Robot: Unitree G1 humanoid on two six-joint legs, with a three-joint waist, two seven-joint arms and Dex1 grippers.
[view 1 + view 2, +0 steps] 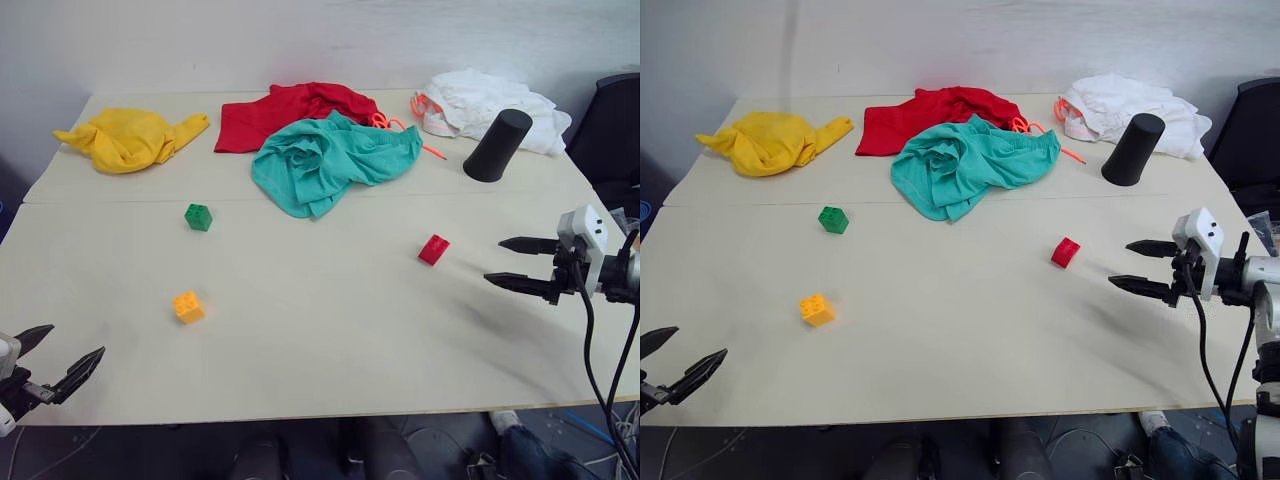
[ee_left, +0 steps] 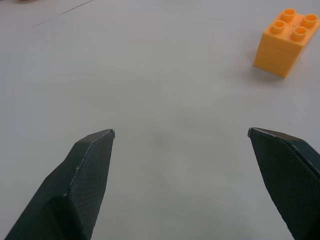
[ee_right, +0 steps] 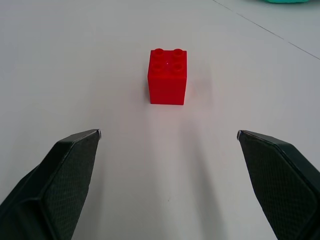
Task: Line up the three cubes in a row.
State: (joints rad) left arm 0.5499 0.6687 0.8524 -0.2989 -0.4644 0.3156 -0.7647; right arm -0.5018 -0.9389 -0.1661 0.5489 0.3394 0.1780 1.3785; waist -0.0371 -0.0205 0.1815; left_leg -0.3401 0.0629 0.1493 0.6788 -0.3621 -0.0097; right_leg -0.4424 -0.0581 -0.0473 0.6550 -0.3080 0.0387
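From the head views you see a pale counter (image 1: 320, 330) with the three bricks scattered well apart on it. The green brick (image 1: 198, 216) sits toward your left, just in front of the seam that crosses the counter. The yellow-orange brick (image 1: 188, 306) lies nearer to you, on the same side. The red brick (image 1: 433, 249) is off to the right. Along the far edge you have a yellow cloth (image 1: 130, 137), a red cloth (image 1: 290, 112), a teal cloth (image 1: 330, 160) lying partly over the red one, and a white cloth (image 1: 485, 105). A black cone-shaped cup (image 1: 497, 146) stands upside down just in front of the white cloth. Your left pincer (image 1: 62, 360) hangs at the near left corner, spread wide with nothing in it. Your right pincer (image 1: 506, 263) hovers over the right side, pointing toward the red brick, also wide apart and empty.

In the left wrist view, your two black fingers (image 2: 80, 175) stand far apart over bare counter. The yellow-orange brick (image 2: 280, 42) sits upright ahead of them, off to one side, clear of both tips.

In the right wrist view, the red brick (image 3: 168, 76) stands upright, studs up, ahead of the gap between the two spread fingers (image 3: 65, 175), touching neither
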